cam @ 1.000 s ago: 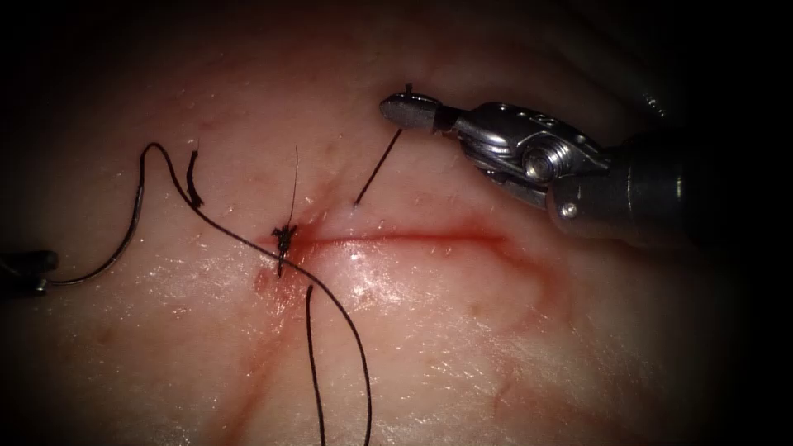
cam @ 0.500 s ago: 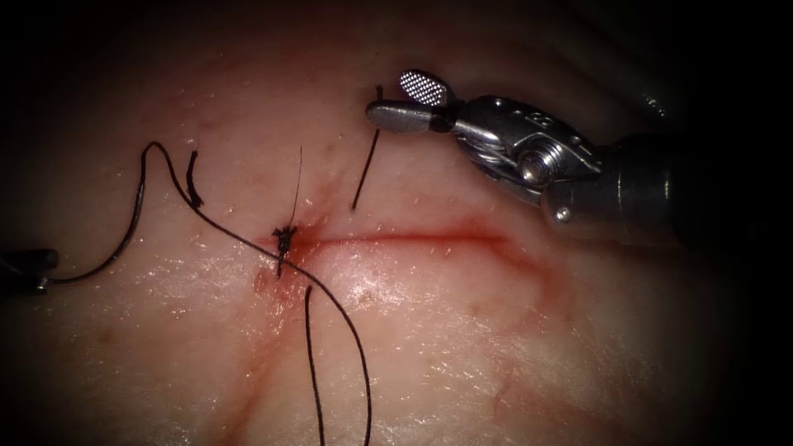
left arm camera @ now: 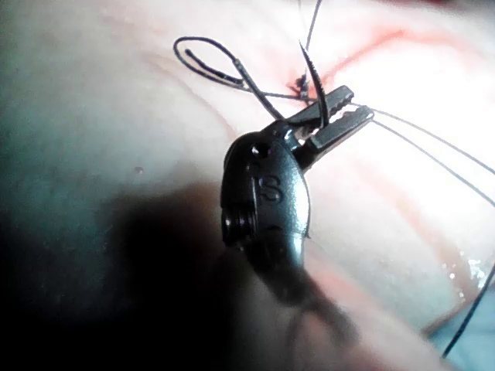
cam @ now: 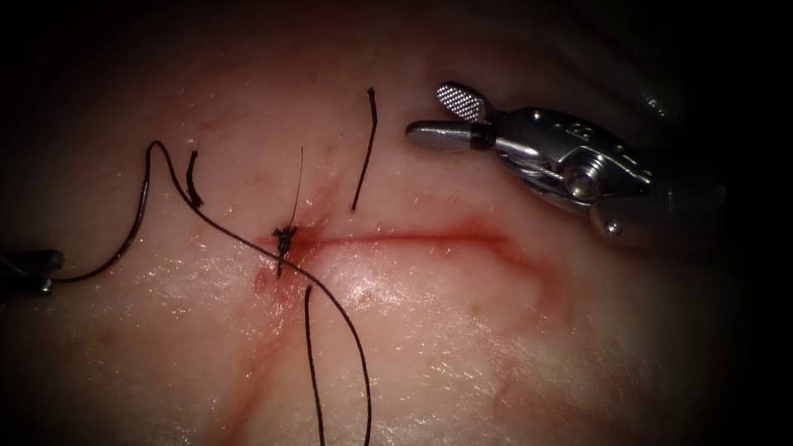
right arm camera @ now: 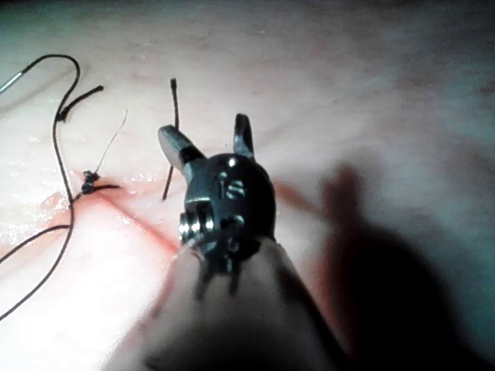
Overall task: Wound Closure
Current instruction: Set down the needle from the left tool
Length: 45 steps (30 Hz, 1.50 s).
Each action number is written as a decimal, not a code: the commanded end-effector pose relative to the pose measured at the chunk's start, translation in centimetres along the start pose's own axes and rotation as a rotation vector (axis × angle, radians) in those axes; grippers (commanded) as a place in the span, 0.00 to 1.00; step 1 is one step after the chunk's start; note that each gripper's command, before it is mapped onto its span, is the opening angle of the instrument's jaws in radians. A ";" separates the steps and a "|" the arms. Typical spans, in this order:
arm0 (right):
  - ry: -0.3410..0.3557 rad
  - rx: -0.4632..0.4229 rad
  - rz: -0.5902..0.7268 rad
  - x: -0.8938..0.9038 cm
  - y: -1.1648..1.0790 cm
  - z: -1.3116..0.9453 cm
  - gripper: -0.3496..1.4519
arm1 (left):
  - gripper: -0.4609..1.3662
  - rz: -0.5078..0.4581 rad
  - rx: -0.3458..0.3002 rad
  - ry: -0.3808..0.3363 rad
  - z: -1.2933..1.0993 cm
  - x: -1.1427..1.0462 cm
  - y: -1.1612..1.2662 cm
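Right tool (cam: pixel 442 116) jaws spread, holding nothing. Thread tail (cam: pixel 364 149) stands in tissue (cam: pixel 462 330) above cut (cam: pixel 413 238), unsupported: you risk it slipping. Left tool (left arm camera: pixel 336 116) pinches needle (cam: pixel 248 244) at far left; tug could shift knot (cam: pixel 285 238).

Left tool (cam: pixel 29 272): mostly cut off at endoscope view's left edge. Thread (cam: pixel 330 306): both strands run off bottom edge.
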 end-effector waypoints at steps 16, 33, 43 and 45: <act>-0.027 0.016 -0.024 -0.24 -0.12 -0.11 0.85 | 0.06 0.062 -0.046 0.008 0.31 0.47 0.07; -0.031 0.020 -0.049 -0.24 -0.16 -0.17 0.85 | 0.06 0.314 0.050 -0.194 0.20 0.65 -0.82; -0.031 0.025 -0.056 -0.25 -0.15 -0.22 0.84 | 0.06 0.363 0.119 -0.260 -0.15 0.55 -1.58; -0.031 0.025 -0.057 -0.26 -0.14 -0.23 0.84 | 0.06 0.373 0.128 -0.276 -0.23 0.50 -1.69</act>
